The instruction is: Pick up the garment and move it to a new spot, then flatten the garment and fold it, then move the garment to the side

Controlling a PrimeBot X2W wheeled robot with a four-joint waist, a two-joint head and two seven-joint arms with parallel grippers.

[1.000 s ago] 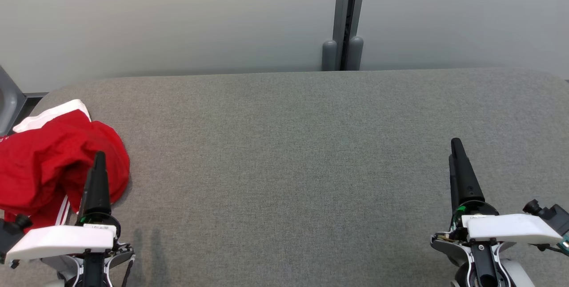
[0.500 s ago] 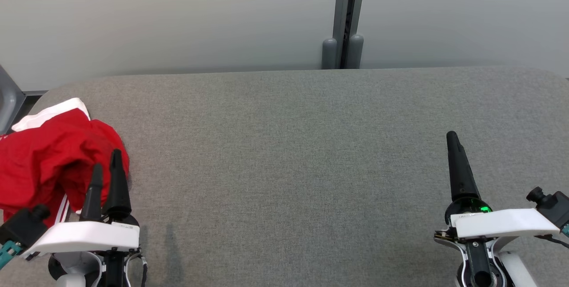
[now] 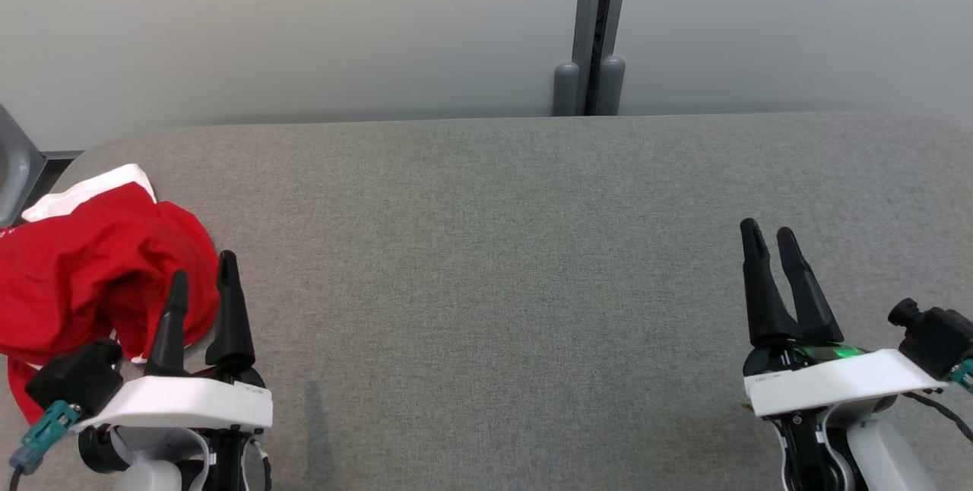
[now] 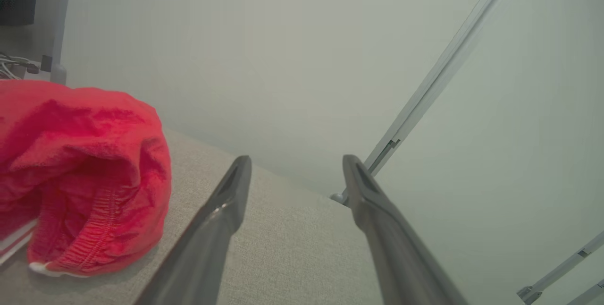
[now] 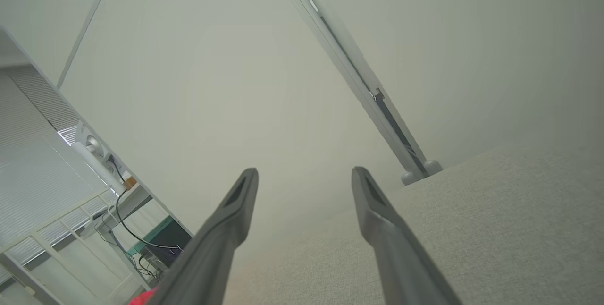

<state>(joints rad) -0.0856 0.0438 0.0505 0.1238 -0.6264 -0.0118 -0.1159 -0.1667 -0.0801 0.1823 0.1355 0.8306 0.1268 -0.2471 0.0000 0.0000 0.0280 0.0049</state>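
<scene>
We record one pale wall (image 3: pixel 304 20) and, before it, one grey cloth-covered table (image 3: pixel 486 248). One garment (image 3: pixel 91 278), red with a white band, lies in a crumpled heap at the table's left edge, unfolded; the left wrist view shows its gathered hem (image 4: pixel 85 173). Two grippers are counted. The left gripper (image 3: pixel 203 264) stands just beside the garment's right edge, fingers spread, nothing between them (image 4: pixel 296 158). The right gripper (image 3: pixel 766 227) is over the table's right side, well apart from the garment, fingers likewise spread and empty (image 5: pixel 304 170).

Left tool (image 3: pixel 201 278) and right tool (image 3: pixel 768 236) both gape, empty.
</scene>
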